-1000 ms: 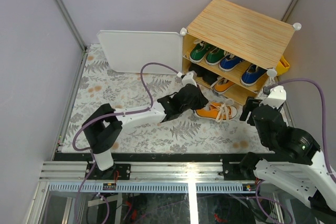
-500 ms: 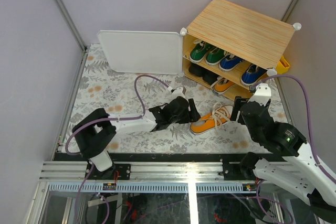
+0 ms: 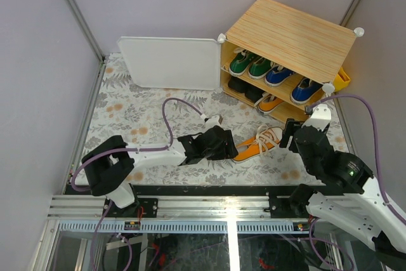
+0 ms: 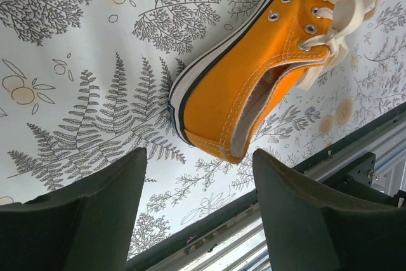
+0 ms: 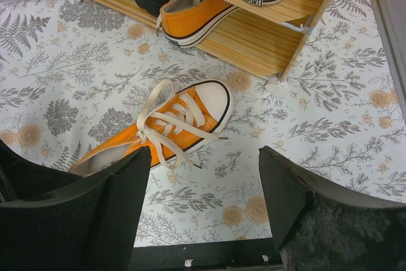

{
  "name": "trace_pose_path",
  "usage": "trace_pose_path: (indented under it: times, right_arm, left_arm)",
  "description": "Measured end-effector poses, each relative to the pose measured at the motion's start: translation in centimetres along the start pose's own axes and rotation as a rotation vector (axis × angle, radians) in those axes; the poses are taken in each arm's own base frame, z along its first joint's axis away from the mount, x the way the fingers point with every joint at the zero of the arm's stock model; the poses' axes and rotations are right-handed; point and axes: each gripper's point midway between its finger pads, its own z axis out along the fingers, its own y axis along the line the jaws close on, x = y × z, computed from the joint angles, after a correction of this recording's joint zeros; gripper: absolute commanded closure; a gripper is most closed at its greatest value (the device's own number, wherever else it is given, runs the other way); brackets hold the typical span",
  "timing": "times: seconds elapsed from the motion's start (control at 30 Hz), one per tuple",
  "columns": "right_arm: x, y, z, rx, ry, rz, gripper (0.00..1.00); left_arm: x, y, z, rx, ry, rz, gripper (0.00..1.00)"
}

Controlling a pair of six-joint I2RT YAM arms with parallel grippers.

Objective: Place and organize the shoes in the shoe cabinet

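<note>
The loose orange shoe (image 3: 257,146) lies on the leaf-patterned desk (image 3: 127,106), just in front of the shoe cabinet (image 3: 288,36), with its toe toward the cabinet and its laces slack. The left jaws stand apart at its heel, grasping nothing, with no contact seen. The right jaws are likewise spread and empty, above the desk near the toe. The upper shelf carries the green pair (image 3: 249,65) and the blue shoes (image 3: 279,75). The lower shelf carries the black shoes (image 3: 244,90) and the second orange shoe (image 3: 270,103).
</note>
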Motion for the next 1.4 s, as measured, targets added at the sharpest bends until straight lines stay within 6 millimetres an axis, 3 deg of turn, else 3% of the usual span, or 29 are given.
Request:
trace_pose_path:
  times: [0.27,0.3,0.4,0.43,0.77,1.03,1.4]
  right_arm:
    - [0.2,-0.1,0.0,-0.001,-0.001,0.009,0.25]
    - [0.2,-0.1,0.0,-0.001,-0.002,0.009,0.25]
    - [0.2,-0.1,0.0,-0.003,0.000,0.010,0.25]
    - [0.2,0.0,0.0,-0.005,0.001,0.010,0.25]
    - [0.2,0.1,-0.3,-0.026,0.000,0.025,0.25]
    - [0.5,0.1,-0.2,-0.025,0.005,0.020,0.25]
    - [0.7,0.2,-0.1,-0.022,0.012,0.016,0.25]
  left_arm:
    - [1.1,0.3,1.0,-0.025,0.028,-0.006,0.36]
    - [1.4,0.4,1.4,-0.030,0.034,-0.008,0.39]
    - [2.0,0.2,2.6,-0.031,0.059,-0.020,0.66]
    - [2.0,0.0,2.9,-0.026,0.062,-0.031,0.67]
    - [2.0,-0.8,2.5,0.001,0.071,-0.046,0.38]
    - [-0.1,-3.2,-0.5,0.082,0.005,-0.062,0.36]
    - [1.7,0.0,2.7,-0.027,0.048,-0.061,0.37]
